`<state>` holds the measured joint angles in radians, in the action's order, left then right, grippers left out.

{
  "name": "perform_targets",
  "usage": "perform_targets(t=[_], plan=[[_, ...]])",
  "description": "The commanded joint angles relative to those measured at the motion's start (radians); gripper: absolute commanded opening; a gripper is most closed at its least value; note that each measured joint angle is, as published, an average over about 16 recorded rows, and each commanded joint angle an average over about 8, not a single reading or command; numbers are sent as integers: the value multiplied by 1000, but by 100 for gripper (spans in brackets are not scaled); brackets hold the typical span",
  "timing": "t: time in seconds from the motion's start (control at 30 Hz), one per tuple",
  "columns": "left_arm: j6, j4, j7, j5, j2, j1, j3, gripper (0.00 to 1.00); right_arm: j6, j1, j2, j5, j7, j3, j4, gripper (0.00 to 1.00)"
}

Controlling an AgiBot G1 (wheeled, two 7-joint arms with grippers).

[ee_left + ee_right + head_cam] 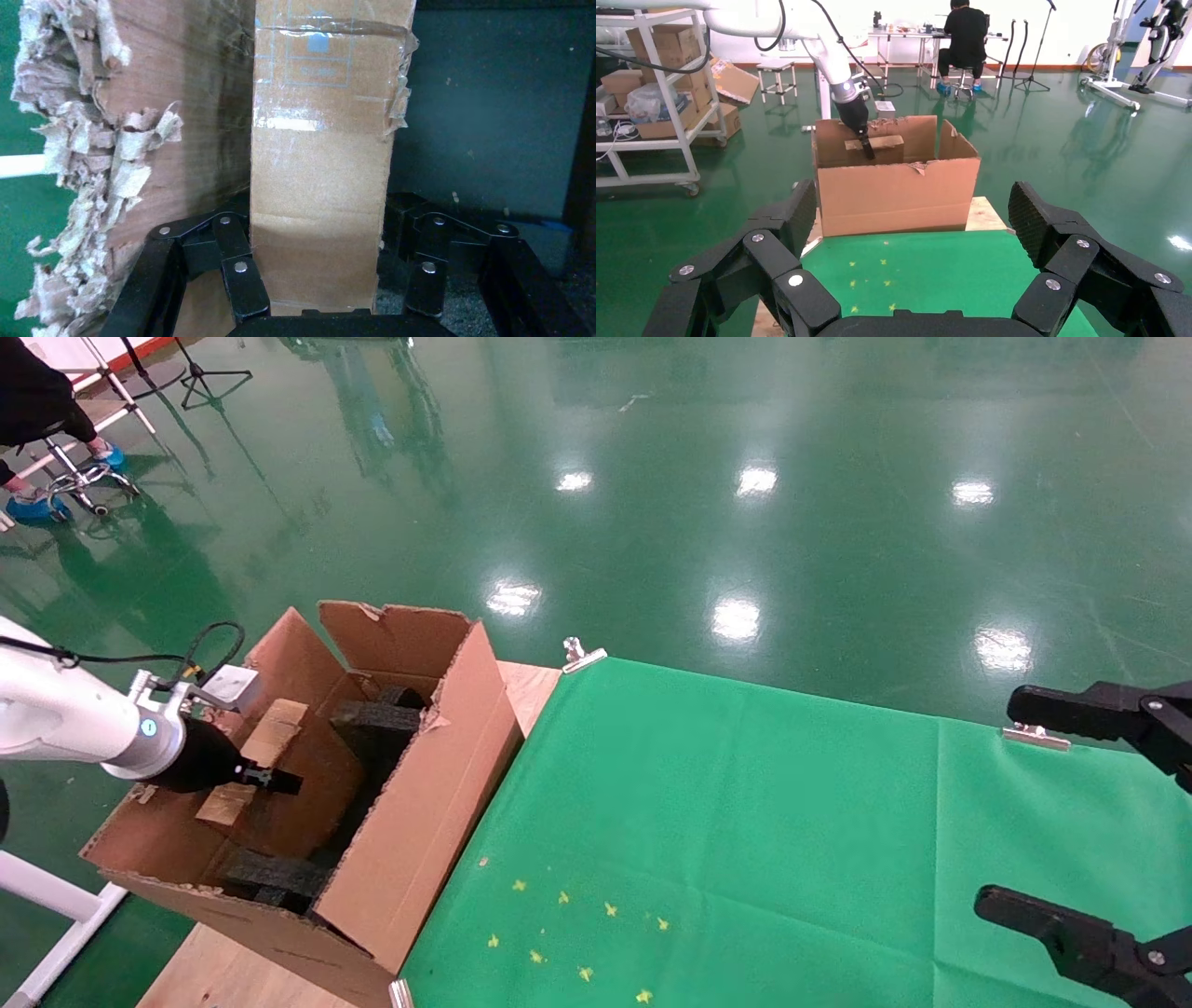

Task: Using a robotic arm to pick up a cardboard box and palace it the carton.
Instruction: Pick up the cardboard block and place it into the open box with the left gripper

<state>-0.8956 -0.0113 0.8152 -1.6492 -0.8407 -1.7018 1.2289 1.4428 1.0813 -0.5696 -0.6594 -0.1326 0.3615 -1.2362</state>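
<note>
The robotic arm reaches over the left side of the carton, a large brown box with upright flaps and torn edges. My left gripper is shut on the cardboard box, a narrow taped box held inside the carton's opening, above the black foam inserts. In the left wrist view the cardboard box fills the gap between the black fingers, beside a ragged carton flap. The right wrist view shows the cardboard box inside the carton. My right gripper stays open at the far right.
A green cloth with small yellow marks covers the table right of the carton, held by metal clips. The wooden table edge shows below the carton. A seated person and shelves with boxes stand farther off.
</note>
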Motion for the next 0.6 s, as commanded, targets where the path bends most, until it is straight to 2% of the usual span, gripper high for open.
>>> perform_targets(t=[0.03,0.1,0.13,0.37,0.4,0.6], plan=[[3,-1,7,2,-5,8,-2,0,0,0,0,0,0,0,0,100],[15,-4,18,-2,-14,16,1,0,0,0,0,0,0,0,0,100],[21,-6,23,-4,-18,20,3,5,0,0,0,0,0,0,0,100],[47,-13,53,-11,-36,35,8,92,0,0,0,0,0,0,0,100],[49,-14,54,-11,-37,36,8,100,0,0,0,0,0,0,0,100],[50,-14,52,-11,-37,35,8,100,0,0,0,0,0,0,0,100]])
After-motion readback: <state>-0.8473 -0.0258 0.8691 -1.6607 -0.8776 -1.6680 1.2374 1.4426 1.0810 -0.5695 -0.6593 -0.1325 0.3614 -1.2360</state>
